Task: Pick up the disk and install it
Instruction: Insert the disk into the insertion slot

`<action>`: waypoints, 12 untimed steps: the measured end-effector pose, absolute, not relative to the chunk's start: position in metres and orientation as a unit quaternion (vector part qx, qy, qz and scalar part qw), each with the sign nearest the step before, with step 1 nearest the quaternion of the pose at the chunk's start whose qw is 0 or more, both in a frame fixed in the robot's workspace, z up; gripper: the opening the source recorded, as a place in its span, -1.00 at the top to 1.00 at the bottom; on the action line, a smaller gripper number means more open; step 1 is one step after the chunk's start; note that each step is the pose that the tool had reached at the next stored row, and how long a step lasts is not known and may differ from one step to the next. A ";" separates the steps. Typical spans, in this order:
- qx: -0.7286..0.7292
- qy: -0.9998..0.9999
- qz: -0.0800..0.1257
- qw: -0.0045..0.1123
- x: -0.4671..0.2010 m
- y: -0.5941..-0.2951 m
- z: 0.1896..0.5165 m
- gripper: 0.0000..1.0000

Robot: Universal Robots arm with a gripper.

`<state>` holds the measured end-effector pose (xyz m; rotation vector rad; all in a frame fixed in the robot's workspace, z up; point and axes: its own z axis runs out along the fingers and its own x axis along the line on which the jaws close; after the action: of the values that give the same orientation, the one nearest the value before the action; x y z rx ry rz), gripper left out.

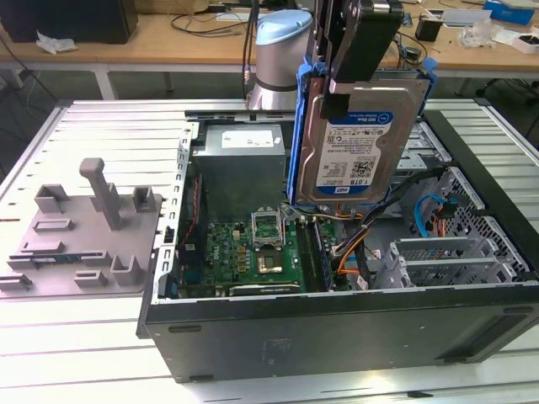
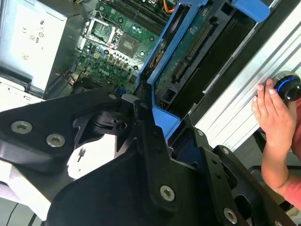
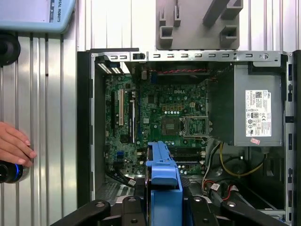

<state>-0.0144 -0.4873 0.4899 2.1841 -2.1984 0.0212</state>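
The gripper [image 1: 338, 99] holds the disk [image 1: 362, 139] in the air, directly above the open case [image 1: 337, 337]. The fingers [image 1: 330, 105] are clenched on the top part of the disk, with one black finger lying over its labelled face. The disk stands upright, with the label turned toward the exterior view. Its lower edge is over the inside of the case and I cannot tell if it touches anything there. A blue carrier [image 1: 296, 126] runs around the edges of the disk.

The case lies on its side on the ribbed metal counter [image 1: 101, 353], with the side cover off. Inside the case, the green motherboard [image 1: 244, 248] lies flat on the bottom and the grey power supply [image 1: 240, 164] sits just beside it. Some orange and blue cables are near the metal drive cages inside the case.

A grey plastic fixture [image 1: 84, 227] with upright posts rests on the counter, outside the case, at the exterior view's left.

In the second wrist view, a person's hand [image 2: 273, 117] is on the counter beside the case, and its fingertips touch a round knob [image 2: 288, 88] with a blue ring.
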 end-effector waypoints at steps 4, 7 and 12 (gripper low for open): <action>0.705 -0.709 0.007 0.021 -0.014 -0.487 0.490 0.27; 0.705 -0.709 0.007 0.021 -0.014 -0.487 0.490 0.27; 0.705 -0.709 0.007 0.021 -0.014 -0.487 0.490 0.27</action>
<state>-0.0143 -0.4873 0.4899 2.1841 -2.1984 0.0213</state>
